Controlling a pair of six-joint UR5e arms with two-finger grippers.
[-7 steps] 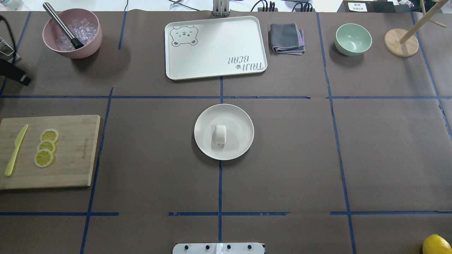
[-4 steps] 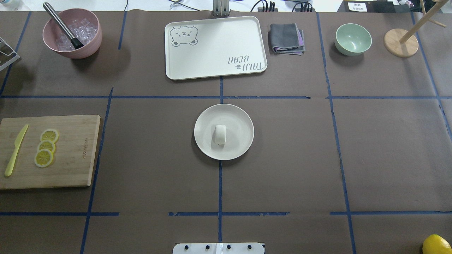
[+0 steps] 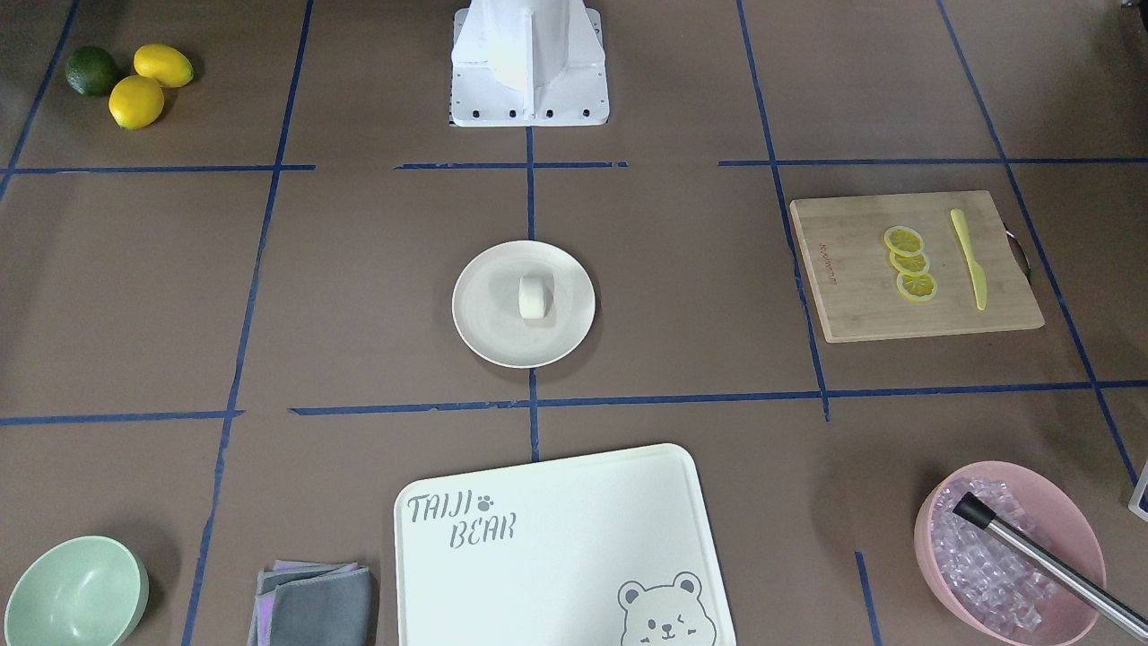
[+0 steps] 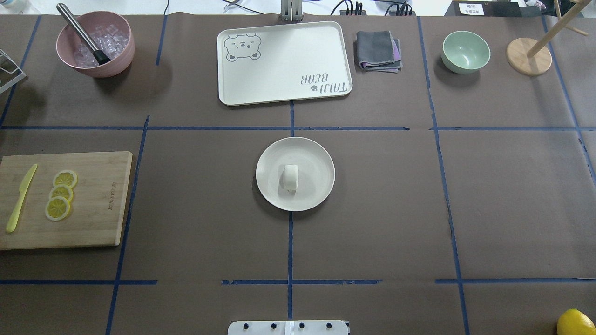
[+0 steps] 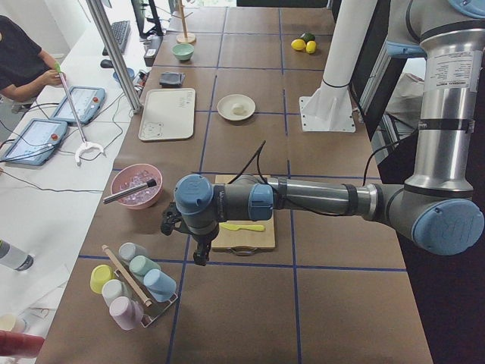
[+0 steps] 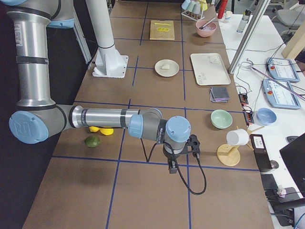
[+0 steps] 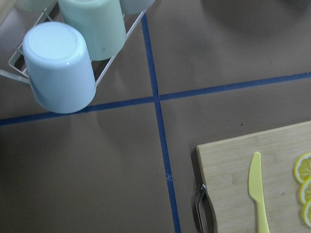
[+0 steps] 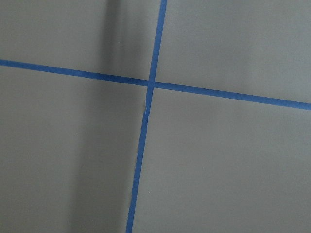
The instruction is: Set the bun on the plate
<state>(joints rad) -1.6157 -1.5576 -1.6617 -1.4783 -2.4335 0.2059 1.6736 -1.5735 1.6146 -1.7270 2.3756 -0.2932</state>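
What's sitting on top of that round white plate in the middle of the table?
One small white bun rests near the middle of the plate. Nothing else shows on it. The patch of plate directly beneath the bun is covered, so it cannot be seen.

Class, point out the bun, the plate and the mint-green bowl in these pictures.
bun point(image 4: 290, 177), overhead exterior view, rounded top.
plate point(image 4: 316, 163), overhead exterior view, bare surface right of bun.
mint-green bowl point(image 4: 465, 50), overhead exterior view, inner hollow.
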